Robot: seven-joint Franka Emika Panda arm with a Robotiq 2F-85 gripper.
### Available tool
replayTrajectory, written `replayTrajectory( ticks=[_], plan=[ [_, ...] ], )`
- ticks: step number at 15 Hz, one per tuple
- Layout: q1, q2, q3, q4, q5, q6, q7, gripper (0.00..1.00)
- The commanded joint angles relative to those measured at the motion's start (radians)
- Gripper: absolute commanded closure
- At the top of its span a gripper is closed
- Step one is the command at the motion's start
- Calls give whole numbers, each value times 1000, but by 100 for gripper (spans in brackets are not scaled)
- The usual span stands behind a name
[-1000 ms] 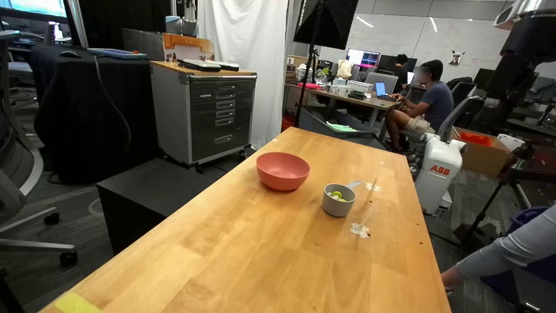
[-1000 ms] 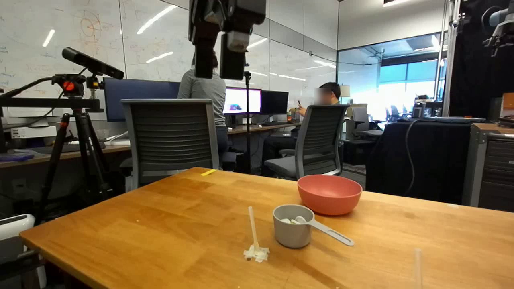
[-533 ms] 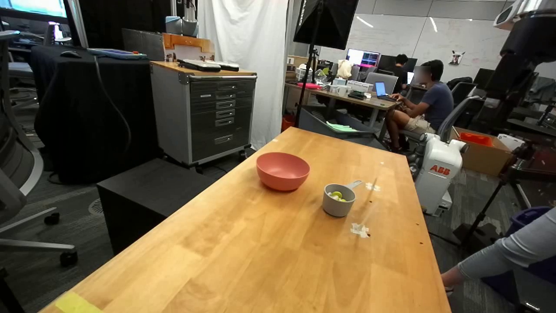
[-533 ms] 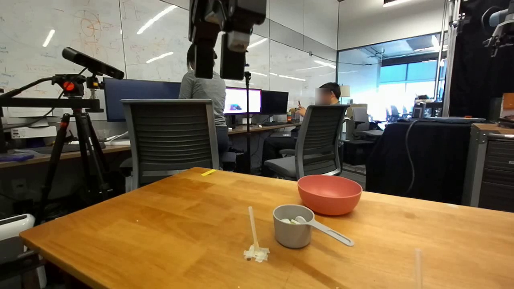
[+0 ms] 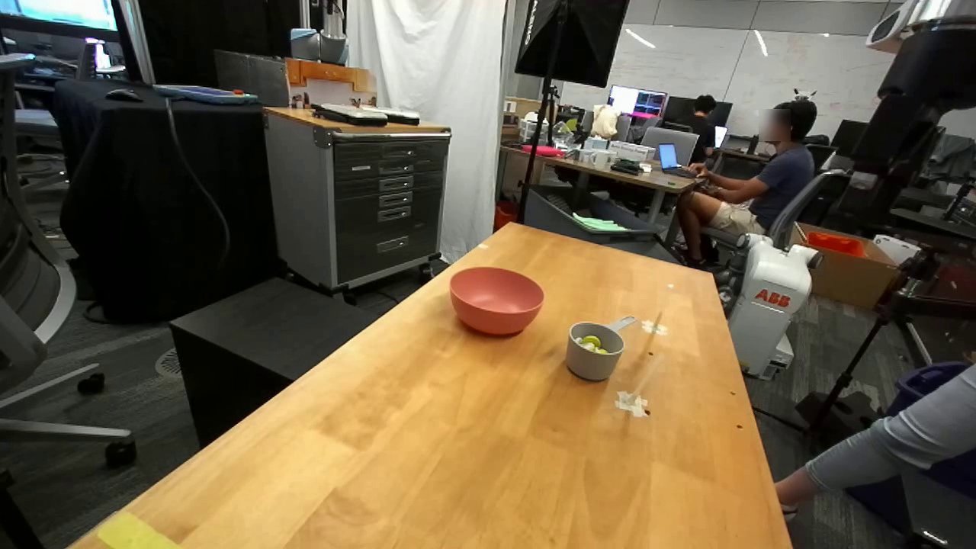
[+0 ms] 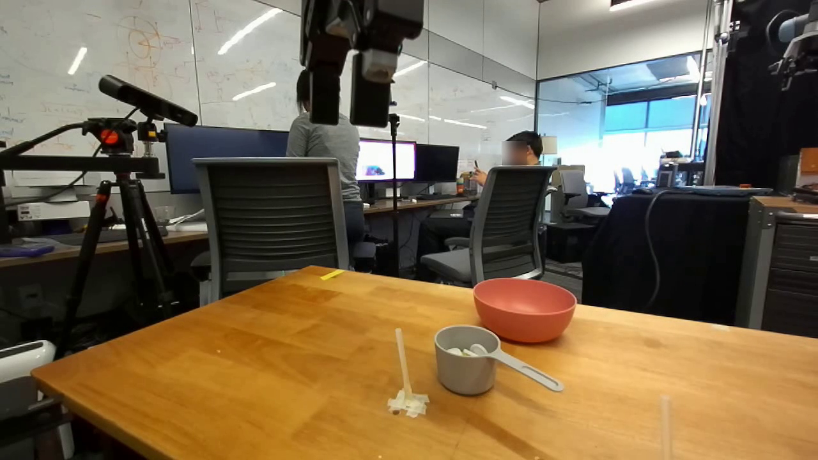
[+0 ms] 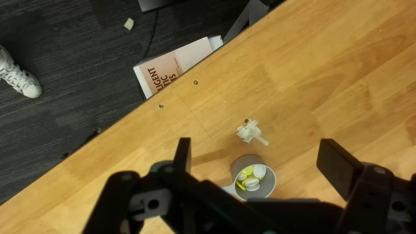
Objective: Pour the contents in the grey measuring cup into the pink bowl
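The grey measuring cup stands upright on the wooden table in both exterior views, its handle sticking out to one side. Inside it lie the contents, yellow-green and white discs. Close to the cup sits the pink bowl, seemingly with nothing in it; the wrist view does not show it. My gripper hangs high above the table, apart from both. From the wrist, the gripper is open, fingers wide apart, nothing between them. Its dark body covers most of the cup's handle and the near rim.
A thin clear stick rises from white tape beside the cup. Another clear stick stands nearer that camera. Chairs back onto the table's edge. A person's arm shows beside the table.
The gripper, cup and bowl have not moved. In the background a seated man has leaned back, and a standing person has shifted slightly.
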Motion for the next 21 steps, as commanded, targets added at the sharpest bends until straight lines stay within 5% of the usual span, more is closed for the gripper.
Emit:
replayTrajectory(
  ticks=[1, 8, 14, 21],
  plan=[
    [-20, 6, 16, 0, 15, 30, -1, 0],
    [-32, 74, 8, 72, 110, 136, 103, 0],
    [-55, 168, 31, 125, 172, 284, 350, 0],
    [-68, 280, 28, 208, 215, 326, 573, 0]
  ],
)
